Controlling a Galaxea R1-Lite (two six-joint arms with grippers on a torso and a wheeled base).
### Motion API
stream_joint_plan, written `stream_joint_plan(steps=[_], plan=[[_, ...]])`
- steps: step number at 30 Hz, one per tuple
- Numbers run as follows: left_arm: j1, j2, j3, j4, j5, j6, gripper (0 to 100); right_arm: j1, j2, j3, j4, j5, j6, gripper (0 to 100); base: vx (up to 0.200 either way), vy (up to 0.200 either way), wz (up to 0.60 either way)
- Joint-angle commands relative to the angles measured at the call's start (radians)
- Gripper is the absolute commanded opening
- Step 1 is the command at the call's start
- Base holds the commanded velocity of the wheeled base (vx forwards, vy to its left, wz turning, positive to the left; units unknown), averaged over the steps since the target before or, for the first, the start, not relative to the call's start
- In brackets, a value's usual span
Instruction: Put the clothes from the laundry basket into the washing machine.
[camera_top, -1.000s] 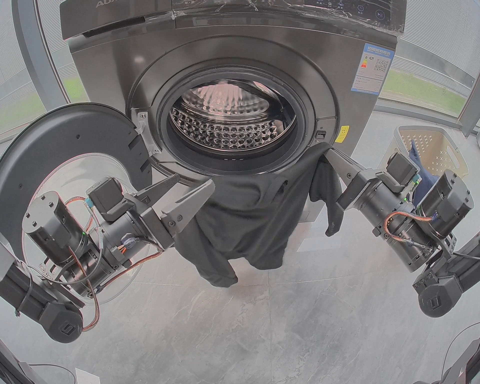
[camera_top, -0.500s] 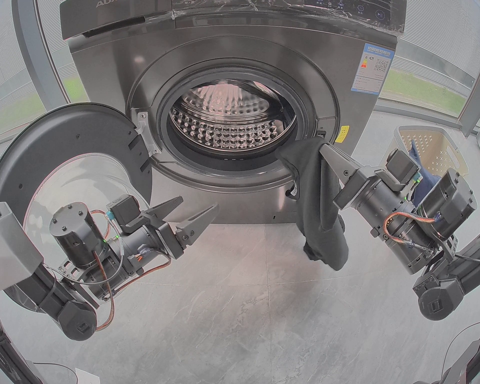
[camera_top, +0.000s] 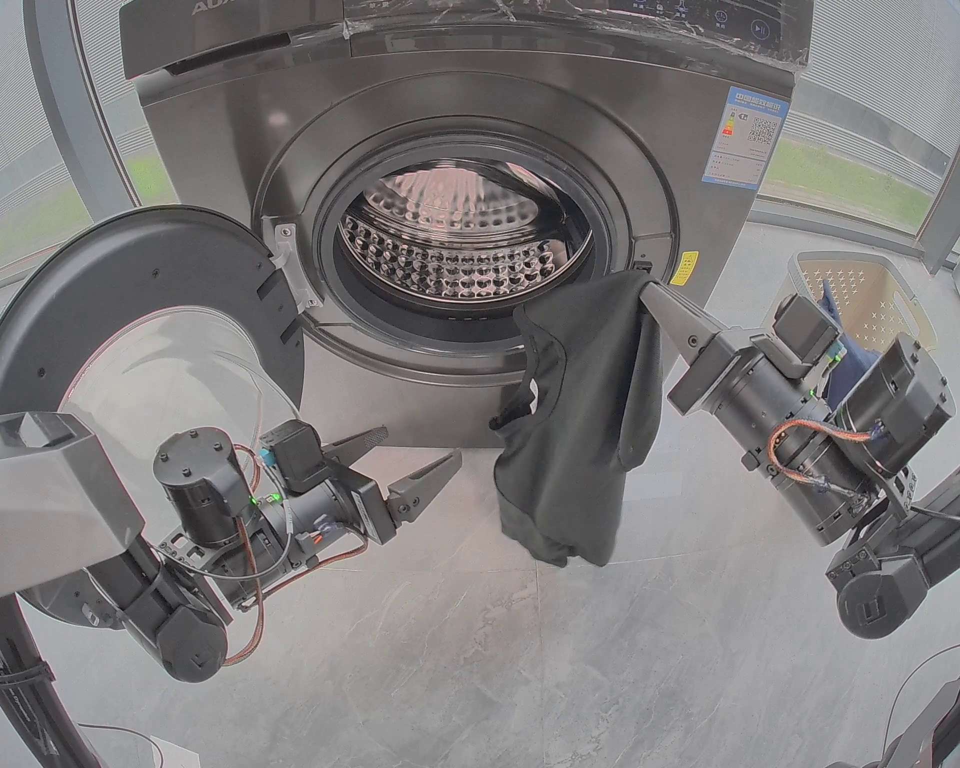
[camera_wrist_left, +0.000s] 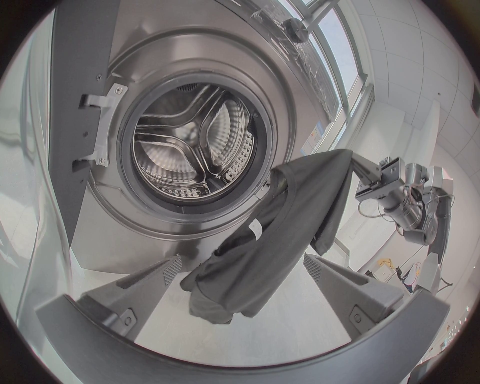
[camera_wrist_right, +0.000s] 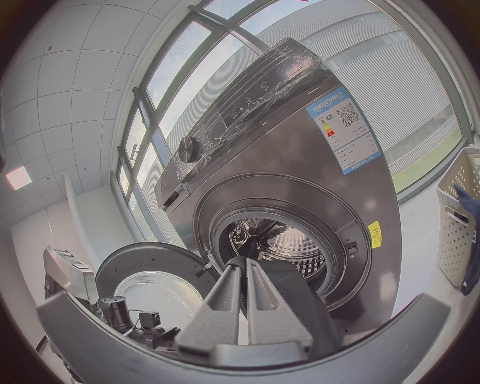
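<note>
A black shirt (camera_top: 580, 420) hangs in front of the washing machine (camera_top: 450, 90), just right of its open drum (camera_top: 460, 240), which holds no clothes. My right gripper (camera_top: 645, 290) is shut on the shirt's top edge by the drum's rim; in the right wrist view the fingers (camera_wrist_right: 227, 305) pinch the cloth (camera_wrist_right: 300, 305). My left gripper (camera_top: 420, 447) stands open low over the floor, left of the shirt and apart from it. From the left wrist, the shirt (camera_wrist_left: 270, 235) hangs beyond that gripper's fingers (camera_wrist_left: 150, 275). The laundry basket (camera_top: 870, 285) holds a blue garment (camera_top: 845, 350).
The machine's round door (camera_top: 150, 300) is swung open on the left, close behind my left arm. The beige basket (camera_wrist_right: 462, 220) stands on the floor at the machine's right side, behind my right arm. Bare grey floor (camera_top: 560, 650) lies below the shirt.
The left gripper has let the shirt go and moved down, away from the door. The shirt now hangs from the right gripper alone and has swung back leftward, unfolding.
</note>
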Motion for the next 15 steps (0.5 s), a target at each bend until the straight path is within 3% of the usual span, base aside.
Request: stream_joint_plan(steps=[1, 7, 15], plan=[[-0.001, 0.053, -0.013, 0.000, 0.000, 0.012, 100, 0.002, 0.000, -0.005, -0.001, 0.002, 0.000, 0, 0.000, 0.000, 0.00], [0.010, 0.132, -0.051, -0.002, 0.000, 0.034, 100, 0.028, 0.000, -0.005, -0.001, 0.006, 0.017, 0, 0.000, 0.000, 0.00], [0.008, 0.195, -0.116, -0.002, 0.002, 0.032, 100, 0.054, 0.000, -0.005, -0.002, 0.006, 0.023, 0, 0.000, 0.000, 0.00]])
